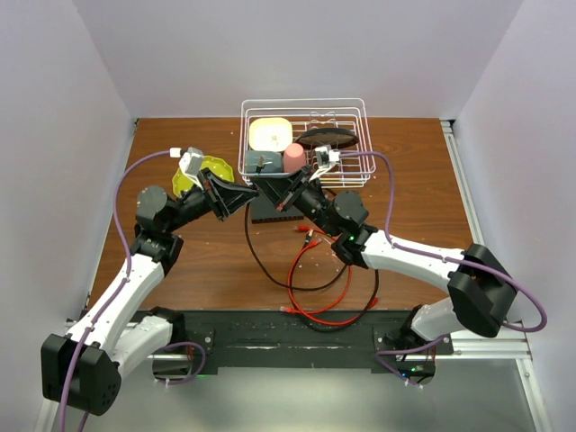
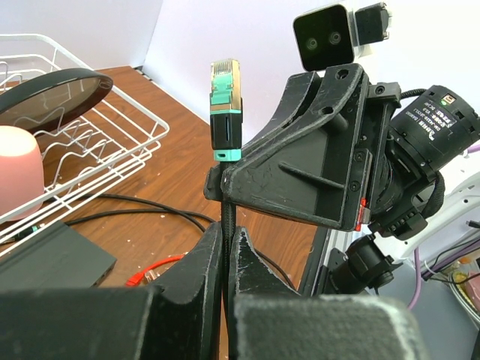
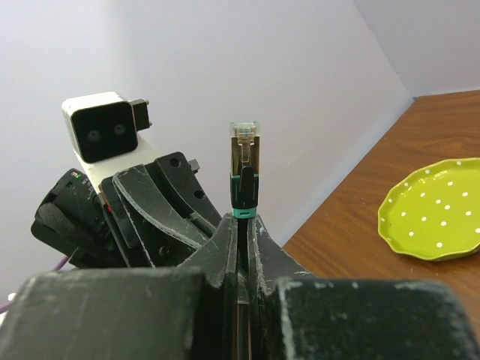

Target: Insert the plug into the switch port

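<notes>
The plug [image 2: 226,105], clear-tipped with a teal-and-black boot, stands upright on a black cable [image 1: 256,261]. My right gripper [image 3: 244,232] is shut on the cable just below the boot, and the plug [image 3: 245,169] sticks up above its fingertips. My left gripper [image 2: 225,244] is shut on the same cable a little lower. In the top view the two grippers meet tip to tip, left [image 1: 250,193] and right [image 1: 268,186], above the flat black switch [image 1: 270,214]. The switch [image 2: 52,259] lies on the table at lower left in the left wrist view. Its sockets do not show.
A white wire rack [image 1: 360,135] at the back holds a dark oval dish [image 1: 328,137], a pink cup [image 1: 294,157] and a pale plate. A green dotted plate [image 1: 209,169] lies left of it. A red cable [image 1: 315,270] loops on the table by the black one.
</notes>
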You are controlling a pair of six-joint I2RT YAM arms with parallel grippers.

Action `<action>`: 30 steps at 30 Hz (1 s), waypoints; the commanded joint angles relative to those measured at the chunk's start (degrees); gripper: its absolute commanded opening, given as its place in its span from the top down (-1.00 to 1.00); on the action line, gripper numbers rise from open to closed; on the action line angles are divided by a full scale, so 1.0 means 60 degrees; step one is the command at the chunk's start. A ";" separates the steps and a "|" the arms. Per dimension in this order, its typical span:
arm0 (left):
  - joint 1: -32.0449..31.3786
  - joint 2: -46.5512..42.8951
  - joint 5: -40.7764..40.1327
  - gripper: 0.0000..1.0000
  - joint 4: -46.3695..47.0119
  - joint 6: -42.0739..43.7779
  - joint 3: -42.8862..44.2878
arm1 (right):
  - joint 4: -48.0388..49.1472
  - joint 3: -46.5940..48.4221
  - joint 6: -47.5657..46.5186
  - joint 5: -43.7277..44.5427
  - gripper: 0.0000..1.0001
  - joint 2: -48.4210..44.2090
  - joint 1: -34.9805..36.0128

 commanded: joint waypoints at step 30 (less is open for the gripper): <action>-0.0019 0.0510 -0.4112 -0.86 -0.1871 0.1568 -0.0006 | -0.8022 -0.0997 -0.3285 0.3383 1.00 -0.3535 -0.1187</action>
